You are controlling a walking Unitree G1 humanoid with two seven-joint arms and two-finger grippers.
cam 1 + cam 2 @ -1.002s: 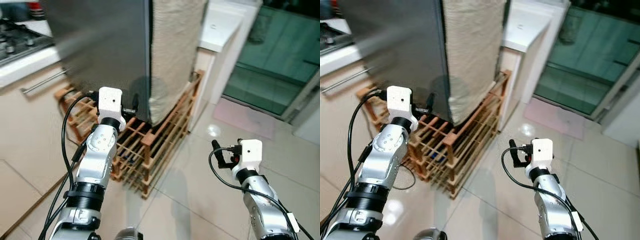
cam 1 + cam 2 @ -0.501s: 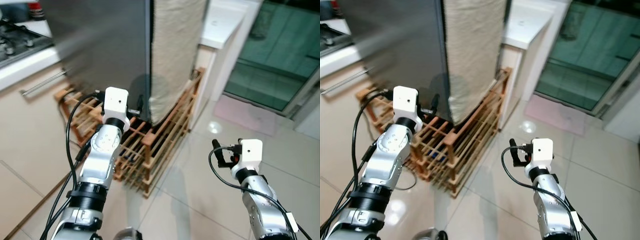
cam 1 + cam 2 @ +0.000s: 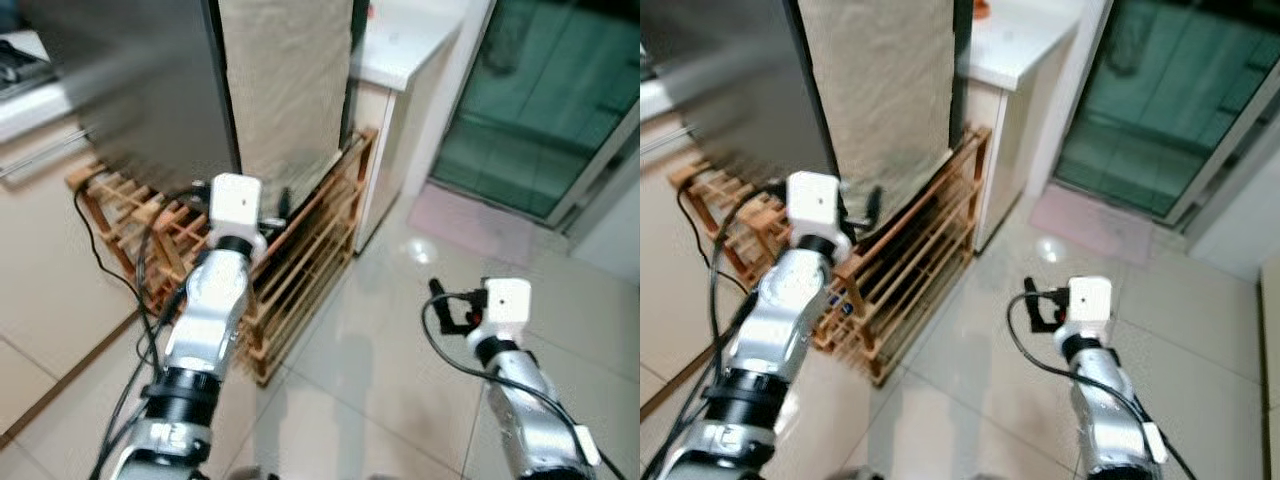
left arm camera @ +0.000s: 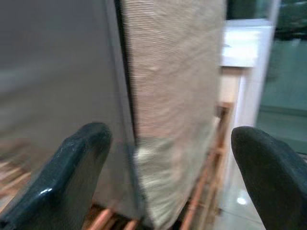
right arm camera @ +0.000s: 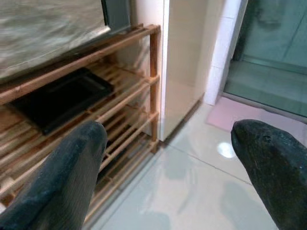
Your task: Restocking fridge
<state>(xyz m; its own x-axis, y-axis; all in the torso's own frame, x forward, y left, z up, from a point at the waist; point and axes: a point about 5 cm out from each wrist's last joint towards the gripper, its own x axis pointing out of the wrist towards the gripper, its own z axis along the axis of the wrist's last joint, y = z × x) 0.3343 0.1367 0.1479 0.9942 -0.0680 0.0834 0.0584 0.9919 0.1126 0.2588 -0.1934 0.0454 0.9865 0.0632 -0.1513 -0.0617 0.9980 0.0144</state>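
Note:
The fridge point(image 3: 140, 90) has a grey steel door, and a beige cloth point(image 3: 285, 90) covers its side. It stands on a low wooden rack point(image 3: 300, 250). My left gripper point(image 3: 275, 207) is raised in front of the fridge's lower corner, where door and cloth meet point(image 4: 125, 120). It is open with nothing between its fingers point(image 4: 62, 182). My right gripper point(image 3: 445, 308) hangs lower over the tiled floor, right of the rack, also open and empty. In the right wrist view the rack's slats point(image 5: 120, 96) lie ahead of it.
A black tray point(image 5: 62, 98) lies on a rack shelf. A white counter cabinet point(image 3: 410, 50) stands right of the fridge, then a green glass door point(image 3: 540, 100) with a pink mat point(image 3: 480, 225) before it. A black cable point(image 3: 90, 240) runs along the rack's left end.
The whole picture has shifted left, so the camera has turned right. My left gripper has edged right towards the fridge's corner. The right arm has also moved a little.

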